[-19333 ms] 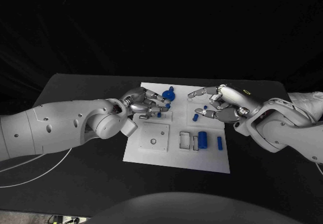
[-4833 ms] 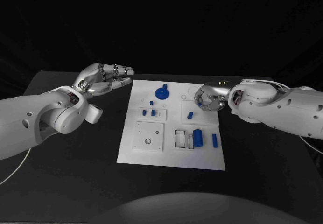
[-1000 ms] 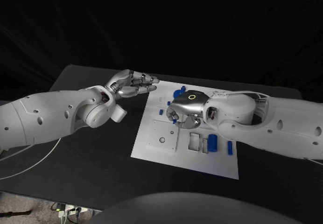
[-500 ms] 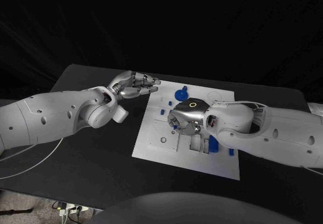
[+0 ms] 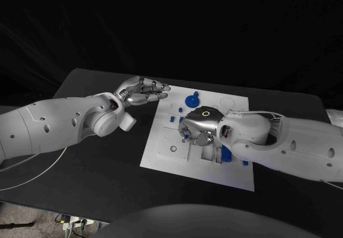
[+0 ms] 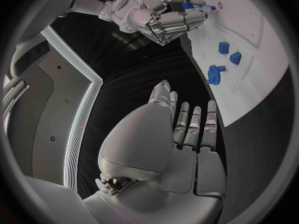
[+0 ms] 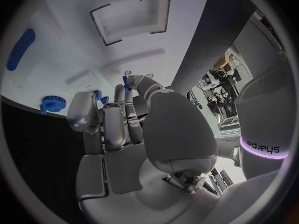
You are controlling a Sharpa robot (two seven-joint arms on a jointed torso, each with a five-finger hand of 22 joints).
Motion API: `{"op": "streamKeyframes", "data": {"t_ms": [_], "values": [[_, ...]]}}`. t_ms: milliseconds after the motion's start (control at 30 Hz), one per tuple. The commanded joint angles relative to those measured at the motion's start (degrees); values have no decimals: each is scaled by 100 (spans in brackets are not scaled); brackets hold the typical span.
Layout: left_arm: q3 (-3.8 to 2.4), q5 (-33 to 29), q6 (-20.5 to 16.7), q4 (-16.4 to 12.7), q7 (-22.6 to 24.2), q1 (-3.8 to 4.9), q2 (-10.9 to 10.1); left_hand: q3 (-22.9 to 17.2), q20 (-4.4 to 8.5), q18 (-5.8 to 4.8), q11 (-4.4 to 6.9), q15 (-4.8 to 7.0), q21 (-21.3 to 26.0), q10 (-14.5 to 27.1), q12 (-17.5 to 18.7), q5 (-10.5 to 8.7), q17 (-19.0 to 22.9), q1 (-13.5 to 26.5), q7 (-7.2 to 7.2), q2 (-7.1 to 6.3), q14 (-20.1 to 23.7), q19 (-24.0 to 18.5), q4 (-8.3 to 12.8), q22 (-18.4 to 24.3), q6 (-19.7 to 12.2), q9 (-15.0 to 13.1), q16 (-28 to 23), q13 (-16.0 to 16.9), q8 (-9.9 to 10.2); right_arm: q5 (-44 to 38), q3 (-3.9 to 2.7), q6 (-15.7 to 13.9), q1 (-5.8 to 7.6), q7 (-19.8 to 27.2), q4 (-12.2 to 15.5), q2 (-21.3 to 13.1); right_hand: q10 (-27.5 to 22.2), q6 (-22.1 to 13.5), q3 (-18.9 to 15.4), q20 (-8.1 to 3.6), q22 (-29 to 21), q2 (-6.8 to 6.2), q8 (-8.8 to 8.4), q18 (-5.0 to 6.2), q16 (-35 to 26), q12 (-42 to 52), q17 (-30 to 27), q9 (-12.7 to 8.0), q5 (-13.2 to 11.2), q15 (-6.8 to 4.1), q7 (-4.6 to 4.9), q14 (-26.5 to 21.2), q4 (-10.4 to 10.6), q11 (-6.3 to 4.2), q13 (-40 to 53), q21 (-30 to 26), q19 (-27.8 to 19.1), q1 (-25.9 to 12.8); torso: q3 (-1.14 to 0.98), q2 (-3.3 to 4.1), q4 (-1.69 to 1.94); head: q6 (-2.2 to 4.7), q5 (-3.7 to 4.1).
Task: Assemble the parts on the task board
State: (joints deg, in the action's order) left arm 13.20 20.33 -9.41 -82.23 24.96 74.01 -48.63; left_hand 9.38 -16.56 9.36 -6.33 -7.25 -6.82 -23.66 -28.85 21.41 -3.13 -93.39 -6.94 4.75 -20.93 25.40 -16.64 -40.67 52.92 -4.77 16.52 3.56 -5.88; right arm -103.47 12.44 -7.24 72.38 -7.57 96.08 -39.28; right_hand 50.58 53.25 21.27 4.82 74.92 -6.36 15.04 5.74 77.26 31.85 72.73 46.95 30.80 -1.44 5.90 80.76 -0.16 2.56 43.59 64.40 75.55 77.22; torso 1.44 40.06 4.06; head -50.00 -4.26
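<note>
Blue is the colour of the little peg point(image 7: 126, 80) that I am pinching in my right hand point(image 5: 197, 128), and I hold it by its end with the fingertips so the free end can go down into the task board point(image 5: 171, 158). The right hand hangs low over the middle of the white board, near the square plate point(image 5: 171, 145) with the small round hole point(image 5: 172, 148), because I think that is where the peg should go. I cannot tell yet if the peg touches the board. My left hand point(image 5: 143, 91) is off to the side, over the black worktop point(image 5: 93, 173) just by the board's far corner, with its fingers apart and a little curled and nothing in it. I keep it there so it is out of the way. The peg is short, thin and smooth, like a tiny stick. On the board a blue gear point(image 5: 192, 100) stands near the far edge, two small blue blocks point(image 6: 229, 53) sit close to it, and a long blue bar point(image 7: 20, 48) lies beside the empty trays. The board has sunk shapes cut in it, and each part seems to have its own spot.
</note>
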Motion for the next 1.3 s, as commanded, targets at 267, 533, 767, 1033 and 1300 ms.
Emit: {"op": "streamKeyframes", "data": {"t_ms": [267,533,767,1033,1300], "values": [[-5,-30,151,3,15,-9,16,41,-16,-47,-13,1,-38,-11,-3,22,-7,-39,-19,27,-26,38,6,10,-6,9,10,2,5,-141,-3,-81,-29,-35,28,5,62,28,23,-7,797,-16,-45,-41,46,-38,18,-5,9,5,2,63,-16,1,-12,49,58,-53,1,0,2,0,-7],[-5,-30,169,10,-1,-10,23,42,-16,-48,-14,1,-38,-10,-1,23,-7,-43,-19,29,-25,40,7,12,-9,9,9,2,6,-132,-2,11,-48,-52,-5,20,66,31,26,-5,796,-16,-51,-40,45,-40,14,-6,5,6,2,64,-17,2,-14,45,58,-54,2,-5,1,0,-10],[-5,-30,191,16,-21,-13,29,43,-15,-50,-15,0,-38,-7,1,25,-7,-51,-20,31,-25,42,11,15,-13,11,9,2,9,-132,-2,27,-81,-46,-32,40,66,30,29,-4,793,-16,-56,-38,36,-43,2,-8,1,6,3,59,-18,4,-16,35,53,-53,-2,-4,3,0,-14],[-5,-31,233,26,-89,-16,29,45,-15,-55,-17,-2,-38,1,7,30,-5,-65,-22,32,-8,44,15,21,-22,13,-5,1,13,-136,-2,-11,-96,-18,-54,62,66,30,29,-4,794,-15,-58,-39,39,-45,5,-8,0,6,3,62,-18,5,-17,40,57,-54,0,-1,3,0,-11],[-5,-31,285,36,-178,-16,33,46,-15,-56,-17,-2,-38,4,8,30,-4,-67,-23,32,-5,45,15,22,-24,13,-7,1,14,-130,-1,32,-101,-8,-68,82,75,31,30,-2,790,-16,-71,-35,27,-50,-14,-12,-11,6,4,56,-13,8,-21,29,54,-67,-1,-3,-2,0,-21]]}}
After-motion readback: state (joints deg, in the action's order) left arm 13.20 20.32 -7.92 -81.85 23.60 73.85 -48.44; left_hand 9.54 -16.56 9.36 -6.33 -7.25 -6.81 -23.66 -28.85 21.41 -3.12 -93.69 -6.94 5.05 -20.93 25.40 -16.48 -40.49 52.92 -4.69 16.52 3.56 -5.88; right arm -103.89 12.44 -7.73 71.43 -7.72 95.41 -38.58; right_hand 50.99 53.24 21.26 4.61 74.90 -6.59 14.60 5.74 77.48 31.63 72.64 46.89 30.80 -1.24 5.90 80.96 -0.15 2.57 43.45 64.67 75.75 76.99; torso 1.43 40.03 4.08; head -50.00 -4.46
